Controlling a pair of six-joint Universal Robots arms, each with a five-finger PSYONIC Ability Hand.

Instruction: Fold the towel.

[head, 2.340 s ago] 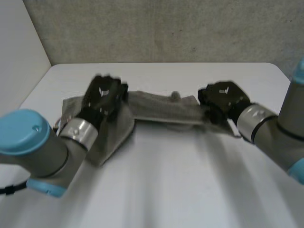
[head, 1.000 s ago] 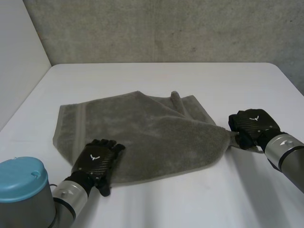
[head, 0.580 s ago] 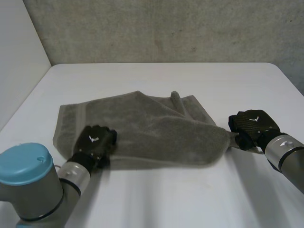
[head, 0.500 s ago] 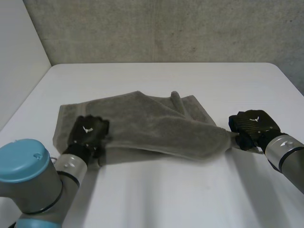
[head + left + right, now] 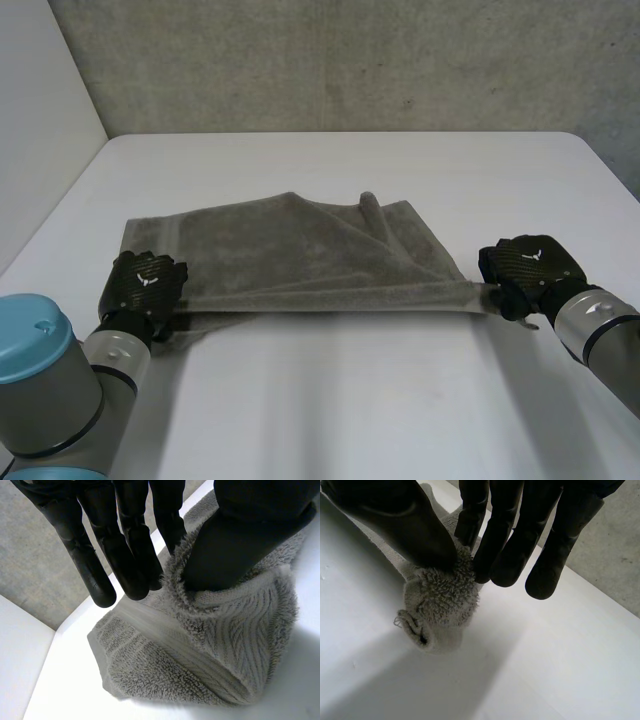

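Pinching grey terry towel corners, left black hand 8 o'clock, right hand 4 o'clock, tensioning edge for fold.

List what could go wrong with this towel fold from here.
1. The right hand pinches a bunched wad of the towel corner; a pull may slip it free.
2. The left hand has cloth bunched at its thumb, so that end may land crumpled.
3. A raised ridge near the towel's far edge could get folded in as a crease.
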